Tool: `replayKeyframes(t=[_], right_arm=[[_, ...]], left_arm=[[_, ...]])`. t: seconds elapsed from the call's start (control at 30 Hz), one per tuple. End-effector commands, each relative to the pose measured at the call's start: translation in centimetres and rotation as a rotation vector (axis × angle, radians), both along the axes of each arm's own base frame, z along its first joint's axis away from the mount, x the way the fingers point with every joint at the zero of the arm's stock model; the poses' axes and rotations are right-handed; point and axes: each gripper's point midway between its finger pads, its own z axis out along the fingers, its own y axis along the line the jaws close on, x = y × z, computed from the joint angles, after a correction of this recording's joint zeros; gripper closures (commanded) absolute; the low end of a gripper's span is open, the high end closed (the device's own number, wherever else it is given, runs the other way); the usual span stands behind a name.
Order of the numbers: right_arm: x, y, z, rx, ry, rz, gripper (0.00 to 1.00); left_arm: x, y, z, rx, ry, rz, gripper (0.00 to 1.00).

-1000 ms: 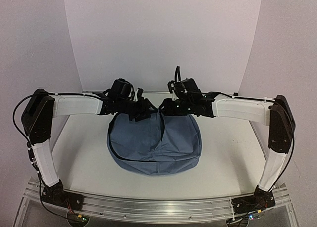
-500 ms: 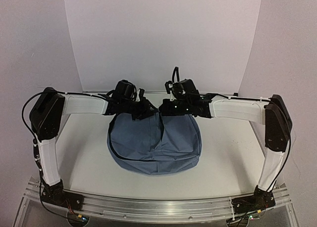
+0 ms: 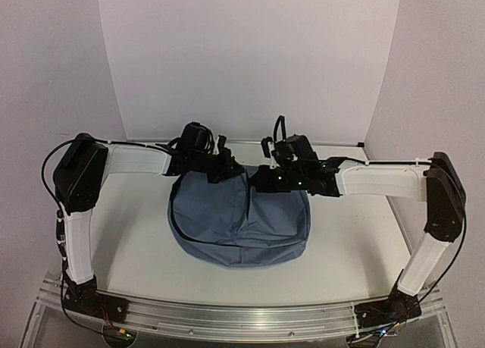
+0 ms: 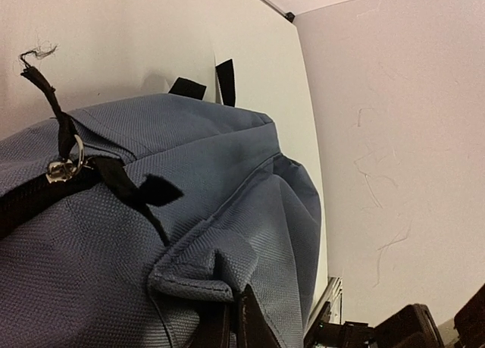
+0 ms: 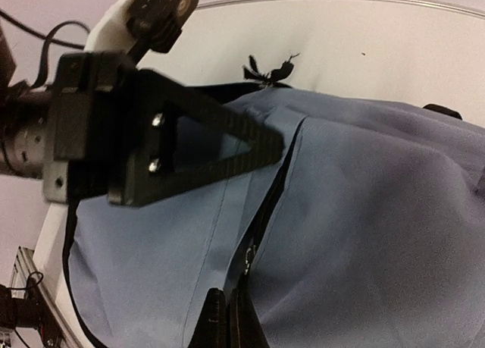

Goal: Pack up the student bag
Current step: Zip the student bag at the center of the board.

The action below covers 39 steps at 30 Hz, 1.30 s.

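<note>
A pale, matte white table [image 3: 356,242] fills the workspace, edged along its near side by a ribbed aluminium rail [image 3: 242,318] and backed by a plain white backdrop panel [image 3: 242,60] that stands at the table's far edge. Lilac-grey walls close in on either side, the left wall [image 3: 45,67] and the right wall [image 3: 447,67] both bare. The light is soft and even with only faint shadows, and the left wrist view shows thin scuff lines on the right wall's paint.
</note>
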Motion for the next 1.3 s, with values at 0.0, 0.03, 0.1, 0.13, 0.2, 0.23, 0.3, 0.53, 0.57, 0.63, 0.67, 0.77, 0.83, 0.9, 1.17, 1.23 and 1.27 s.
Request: replayKeyframes(t=[0.0,0.03,0.1,0.13,0.2,0.23,0.3,0.53,0.57,0.63,0.67,0.77,0.83,0.9,1.17,1.23,1.27], right_arm=[[-3.9,0.8,2.3,0.07,0.033,0.042,1.0],[-4.4,0.9,2.3,0.072,0.04,0.044,1.0],[-5.4,1.1,2.5,0.074,0.048,0.048,1.0],[-5.8,1.2,2.4,0.071,0.053,0.047,1.0],[-6.5,1.2,2.0,0.059,0.066,0.044,1.0],[-6.8,1.2,1.7,0.052,0.074,0.04,1.0],[-7.5,1.1,0.6,0.035,0.098,0.037,1.0],[-11.6,1.4,-3.0,-0.013,0.197,0.077,1.0],[-12.3,1.4,-3.4,-0.018,0.209,0.086,1.0],[-13.4,1.3,-4.3,-0.033,0.233,0.093,1.0],[-14.0,1.2,-5.1,-0.047,0.246,0.098,1.0],[-14.7,0.6,-6.7,-0.082,0.264,0.087,1.0],[-14.5,0.3,-6.9,-0.093,0.254,0.077,1.0],[-14.1,0.4,-6.0,-0.086,0.226,0.072,1.0],[-9.7,0.5,1.7,-0.129,-0.039,0.01,0.26],[-7.6,-0.2,3.5,-0.138,-0.087,-0.028,0.11],[-6.5,-0.8,4.2,-0.138,-0.106,-0.045,0.05]], left_arm=[[4.3,1.7,1.8,0.004,-0.091,0.136,1.0],[4.4,1.8,2.2,0.002,-0.098,0.137,1.0],[4.6,1.8,3.1,0.002,-0.118,0.141,1.0],[4.7,1.9,3.5,0.006,-0.127,0.145,1.0],[5.0,2.2,4.1,0.017,-0.145,0.156,1.0],[5.2,2.4,4.3,0.019,-0.151,0.161,1.0],[5.5,2.7,4.6,0.014,-0.156,0.165,1.0],[6.6,3.2,5.3,0.028,-0.184,0.172,1.0],[6.8,3.3,5.3,0.029,-0.187,0.172,1.0],[7.0,3.3,5.3,0.031,-0.192,0.171,1.0],[7.1,3.3,5.3,0.032,-0.194,0.172,1.0],[7.0,3.3,4.5,0.047,-0.177,0.168,1.0],[6.9,3.3,4.0,0.052,-0.165,0.162,1.0],[6.8,3.1,4.1,0.047,-0.168,0.15,1.0],[4.6,3.9,9.0,0.083,-0.351,0.038,0.3],[4.2,5.1,9.5,0.137,-0.381,0.037,0.15],[4.2,6.0,9.6,0.164,-0.391,0.042,0.08]])
